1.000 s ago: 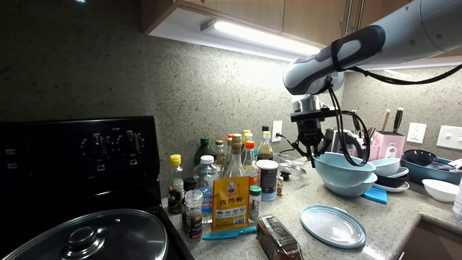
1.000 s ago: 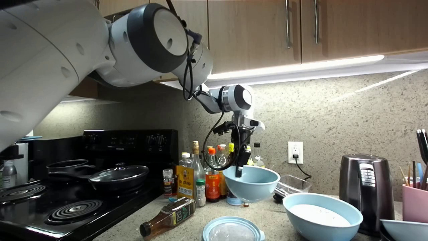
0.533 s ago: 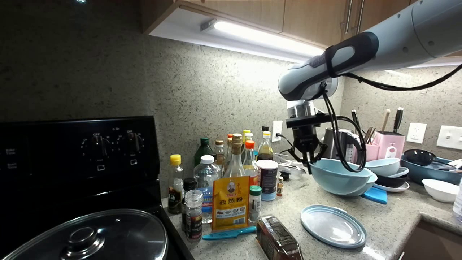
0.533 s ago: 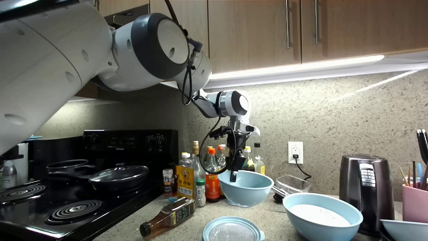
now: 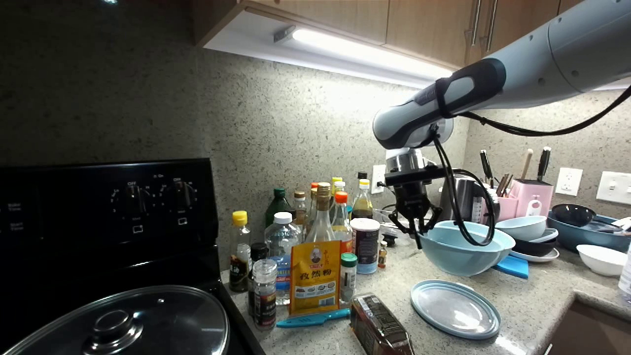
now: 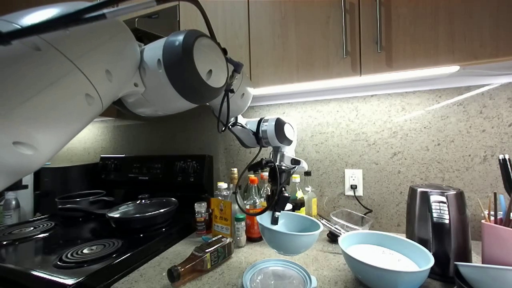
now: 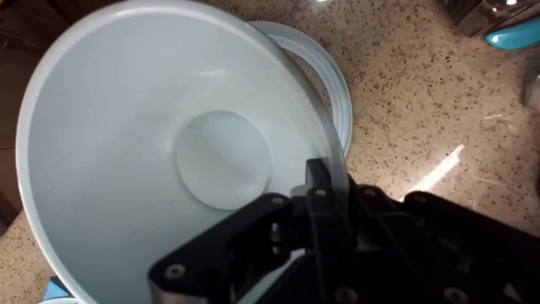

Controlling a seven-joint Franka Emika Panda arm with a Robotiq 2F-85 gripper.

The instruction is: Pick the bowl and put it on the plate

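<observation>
Exterior view, surface (image 6: 330, 264): speckled stone; bottles (image 6: 254, 220) line the far left, a second bowl (image 6: 380, 278) stands at the right, and the plate (image 6: 276, 277) lies near, probably for easy reach from above.
Arm (image 6: 156, 84): in an exterior view it stretches in from the near left, its end pointing down, which suits a hold taken from overhead.
Bowl (image 6: 290, 240): held up, apparently off the surface and not yet on the plate. Wrist view has it covering much of the plate, but an exterior view places it toward the plate's far side, so it seems to need carrying nearer before lowering. Its right side looks a little lower there, likely because one edge bears all the weight.
Plate: flat on the surface; its low rim should help seat the bowl's narrow base.
Claw (image 7: 336, 179): closed to about the thickness of the bowl's wall, with hold of the rim; a pinch makes sense, as the bowl looks too broad to span.
Fingers (image 7: 318, 171): one inside the bowl, its mate outside and mostly hidden, so twisting about this single hold is a risk.
</observation>
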